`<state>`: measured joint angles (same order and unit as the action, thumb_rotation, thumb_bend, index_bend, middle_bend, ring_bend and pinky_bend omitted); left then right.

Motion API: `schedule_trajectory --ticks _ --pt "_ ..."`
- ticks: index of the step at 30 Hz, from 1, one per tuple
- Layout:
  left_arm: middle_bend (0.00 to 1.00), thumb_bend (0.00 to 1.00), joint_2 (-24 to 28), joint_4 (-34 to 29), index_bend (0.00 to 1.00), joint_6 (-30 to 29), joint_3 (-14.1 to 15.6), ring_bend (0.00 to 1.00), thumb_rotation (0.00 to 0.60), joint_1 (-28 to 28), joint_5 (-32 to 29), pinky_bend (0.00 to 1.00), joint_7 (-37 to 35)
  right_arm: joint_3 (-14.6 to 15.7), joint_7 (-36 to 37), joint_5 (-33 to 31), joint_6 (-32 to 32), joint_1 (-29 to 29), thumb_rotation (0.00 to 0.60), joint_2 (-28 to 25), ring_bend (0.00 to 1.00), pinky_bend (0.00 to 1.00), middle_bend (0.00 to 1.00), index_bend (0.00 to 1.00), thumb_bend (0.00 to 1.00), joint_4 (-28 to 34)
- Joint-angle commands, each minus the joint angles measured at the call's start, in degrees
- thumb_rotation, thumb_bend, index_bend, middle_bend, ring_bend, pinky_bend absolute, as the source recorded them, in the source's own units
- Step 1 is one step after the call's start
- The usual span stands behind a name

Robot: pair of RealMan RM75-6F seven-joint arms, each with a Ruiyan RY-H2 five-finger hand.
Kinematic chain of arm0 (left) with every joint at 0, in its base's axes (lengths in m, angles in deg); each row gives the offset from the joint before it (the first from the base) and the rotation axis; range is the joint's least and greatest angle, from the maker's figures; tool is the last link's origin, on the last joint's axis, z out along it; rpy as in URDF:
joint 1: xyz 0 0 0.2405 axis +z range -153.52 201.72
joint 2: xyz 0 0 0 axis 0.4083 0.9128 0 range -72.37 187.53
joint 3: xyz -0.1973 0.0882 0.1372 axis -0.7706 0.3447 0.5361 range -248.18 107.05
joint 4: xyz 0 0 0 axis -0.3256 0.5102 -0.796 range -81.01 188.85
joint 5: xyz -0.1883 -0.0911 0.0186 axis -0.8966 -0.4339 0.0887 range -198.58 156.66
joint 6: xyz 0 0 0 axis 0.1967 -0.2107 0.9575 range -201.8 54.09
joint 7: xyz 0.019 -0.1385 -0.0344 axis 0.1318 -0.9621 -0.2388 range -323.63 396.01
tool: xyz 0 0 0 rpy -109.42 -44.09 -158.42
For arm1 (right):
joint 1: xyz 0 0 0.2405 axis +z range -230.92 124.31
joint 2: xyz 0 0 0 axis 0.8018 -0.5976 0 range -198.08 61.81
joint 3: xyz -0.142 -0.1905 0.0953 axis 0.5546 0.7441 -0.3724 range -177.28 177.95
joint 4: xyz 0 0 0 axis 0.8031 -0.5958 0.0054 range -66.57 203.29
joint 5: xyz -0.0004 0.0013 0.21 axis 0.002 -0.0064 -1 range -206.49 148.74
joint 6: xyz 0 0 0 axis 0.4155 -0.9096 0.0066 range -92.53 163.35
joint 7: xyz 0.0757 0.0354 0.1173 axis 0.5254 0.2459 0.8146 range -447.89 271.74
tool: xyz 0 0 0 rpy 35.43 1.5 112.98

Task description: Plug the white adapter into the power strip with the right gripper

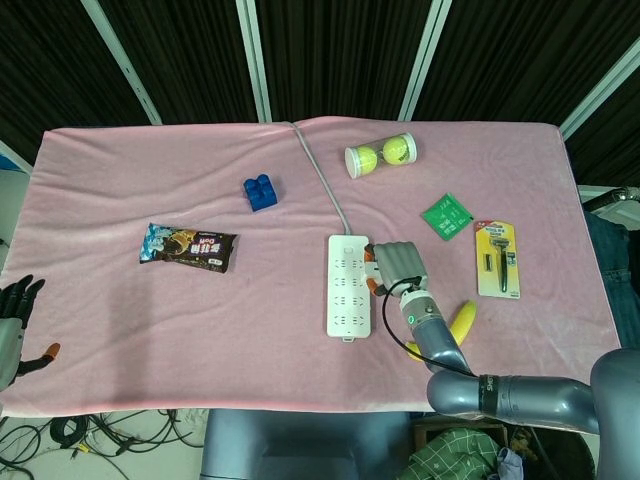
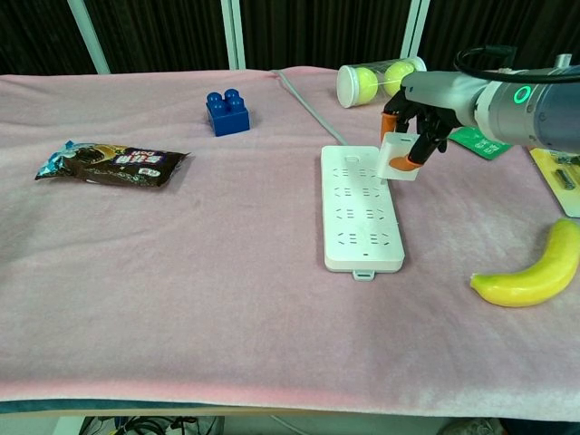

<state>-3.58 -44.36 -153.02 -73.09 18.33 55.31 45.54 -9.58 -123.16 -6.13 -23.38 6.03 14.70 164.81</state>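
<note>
Chest view: my right hand carries the small white plastic adapter in the air above the right edge of the flat white multi-socket power strip, which lies on the pink cloth-covered table. The pickup looks done; by my reading, what remains is lining the adapter up with a socket and pressing it home, since it hangs clear of the strip's face and no plug is seated yet. My fingers are curled around the adapter's upper part, pinching it between the orange-tipped thumb and the other fingers, so the hand is closed on the block rather than spread. From the head view, the same hand sits over the strip's upper right side and hides most of the adapter, so which socket lies beneath it I cannot tell. My left hand hovers at the table's left edge, away from the work, holding nothing, fingers apart. A yellow banana lies to the right of the strip, well apart from it.
</note>
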Motion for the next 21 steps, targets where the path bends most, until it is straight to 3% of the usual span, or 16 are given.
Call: schedule_trajectory --ticks 1,21 --pt "0.0 0.24 0.0 0.0 0.01 0.0 0.0 0.0 0.6 0.0 0.0 0.0 0.0 0.2 0.2 0.5 0.5 -0.2 0.6 0.2 0.65 0.54 0.65 0.71 0.36 -0.4" --pt "0.0 0.24 0.1 -0.3 0.01 0.2 -0.1 0.0 0.6 -0.1 -0.7 0.0 0.3 -0.3 1.8 3.0 2.4 -0.9 0.6 2.4 0.65 0.54 0.65 0.71 0.36 -3.2"
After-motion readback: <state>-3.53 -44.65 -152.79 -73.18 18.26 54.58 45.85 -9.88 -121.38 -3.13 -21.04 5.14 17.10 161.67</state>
